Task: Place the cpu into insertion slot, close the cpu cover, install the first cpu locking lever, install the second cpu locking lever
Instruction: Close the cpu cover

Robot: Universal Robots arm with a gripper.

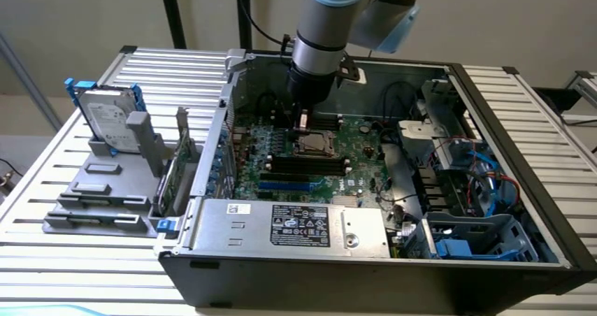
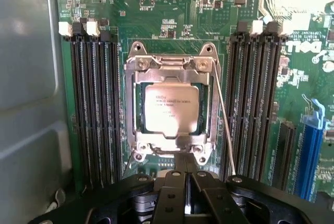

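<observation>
Broadly, a slatted metal table (image 1: 56,274) carries an open black computer case (image 1: 373,291) lying on its side, and the robot arm (image 1: 322,36) reaches down into it from above. A silvery power supply (image 1: 289,225) with a label sits along the case's near edge in the exterior view. The green motherboard (image 2: 172,31) fills the floor of the case behind it. Outside the case, toward the exterior view's left, a grey holder (image 1: 103,183) props up a hard drive (image 1: 105,117) in a blue frame. On the board, black memory slots (image 2: 94,104) flank the processor socket on two sides, with a blue expansion slot (image 2: 308,145) further out. The gripper (image 2: 185,164) hangs low over the middle of the board with its black fingers (image 2: 177,182) pressed together and nothing visibly between them. Its tips sit right at one edge of the socket; whether they touch the metal cannot be told. The cpu cover (image 2: 169,70) lies flat over the socket. The cpu (image 2: 171,109) sits in the slot, its silvery face showing through the cover's square window. A thin wire lever (image 2: 222,114) runs along one side of the socket, slanting outward from the frame; whether it is hooked down cannot be told.
</observation>
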